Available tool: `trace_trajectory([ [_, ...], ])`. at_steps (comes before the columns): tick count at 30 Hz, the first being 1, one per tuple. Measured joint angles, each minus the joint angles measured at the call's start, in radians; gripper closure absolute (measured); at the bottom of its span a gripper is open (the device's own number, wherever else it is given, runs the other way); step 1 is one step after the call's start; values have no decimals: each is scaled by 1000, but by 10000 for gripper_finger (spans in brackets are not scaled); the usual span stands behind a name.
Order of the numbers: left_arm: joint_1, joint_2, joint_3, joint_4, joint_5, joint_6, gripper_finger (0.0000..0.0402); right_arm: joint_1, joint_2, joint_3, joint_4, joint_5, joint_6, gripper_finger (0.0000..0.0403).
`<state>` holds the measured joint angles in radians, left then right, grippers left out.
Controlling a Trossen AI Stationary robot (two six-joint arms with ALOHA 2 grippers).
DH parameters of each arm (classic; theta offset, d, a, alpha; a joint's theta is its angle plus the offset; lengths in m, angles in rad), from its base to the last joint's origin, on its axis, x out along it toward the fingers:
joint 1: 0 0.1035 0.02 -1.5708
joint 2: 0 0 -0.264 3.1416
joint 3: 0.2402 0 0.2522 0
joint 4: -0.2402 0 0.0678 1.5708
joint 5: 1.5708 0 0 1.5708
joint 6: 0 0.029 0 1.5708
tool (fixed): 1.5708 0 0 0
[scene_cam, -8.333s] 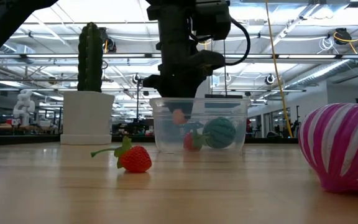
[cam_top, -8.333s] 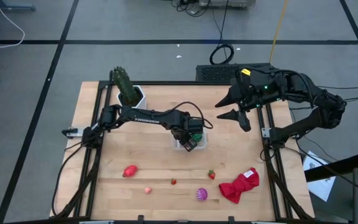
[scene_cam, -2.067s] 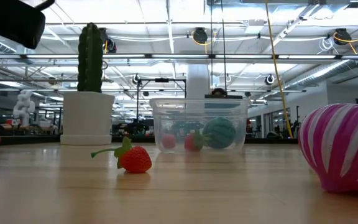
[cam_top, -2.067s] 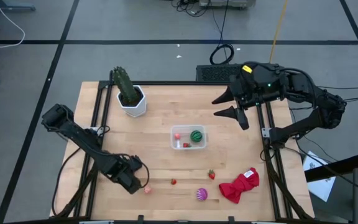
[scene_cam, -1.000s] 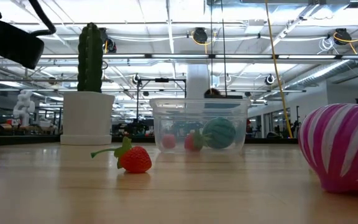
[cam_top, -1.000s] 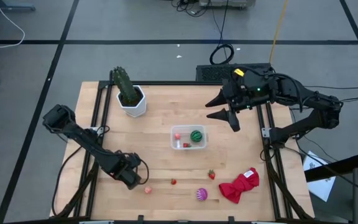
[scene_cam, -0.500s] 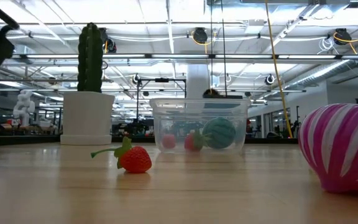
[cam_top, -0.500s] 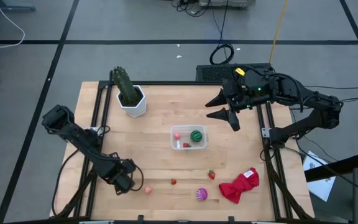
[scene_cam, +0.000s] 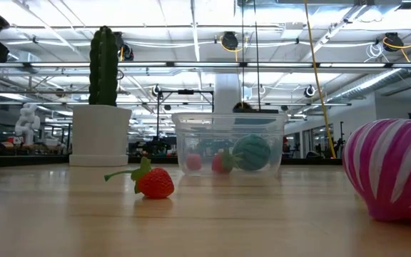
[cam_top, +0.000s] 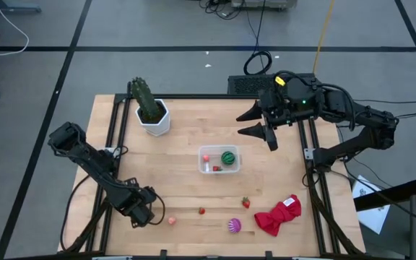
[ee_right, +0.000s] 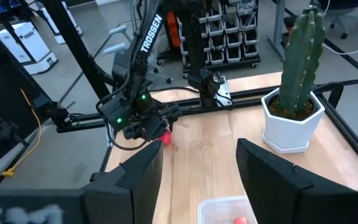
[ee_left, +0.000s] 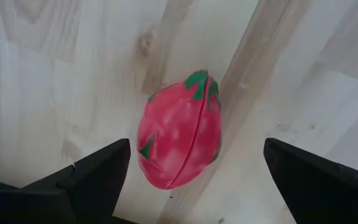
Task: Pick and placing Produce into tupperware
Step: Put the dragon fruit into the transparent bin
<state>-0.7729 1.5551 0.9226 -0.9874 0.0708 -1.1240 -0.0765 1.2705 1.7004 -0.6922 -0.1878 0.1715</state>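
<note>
Tupperware [cam_top: 219, 159] mid wooden table [cam_top: 186, 126], left end effector [ee_left: 191, 171] spread above red pepper-like piece [ee_left: 179, 138]; workshop beyond

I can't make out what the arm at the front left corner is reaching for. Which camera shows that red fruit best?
The left wrist view: the red fruit is near the middle of the picture, lying on the table between the open left gripper's fingers, not yet held. From above the arm hides it. The right wrist view shows a small red spot. The low view misses it.
</note>
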Motion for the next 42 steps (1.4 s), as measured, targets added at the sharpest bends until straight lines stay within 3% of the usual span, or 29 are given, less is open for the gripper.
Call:
trace_trajectory([
  [42,-1,0,0,-5,3,-3,25,0,0,0,0,0,0,206],
])
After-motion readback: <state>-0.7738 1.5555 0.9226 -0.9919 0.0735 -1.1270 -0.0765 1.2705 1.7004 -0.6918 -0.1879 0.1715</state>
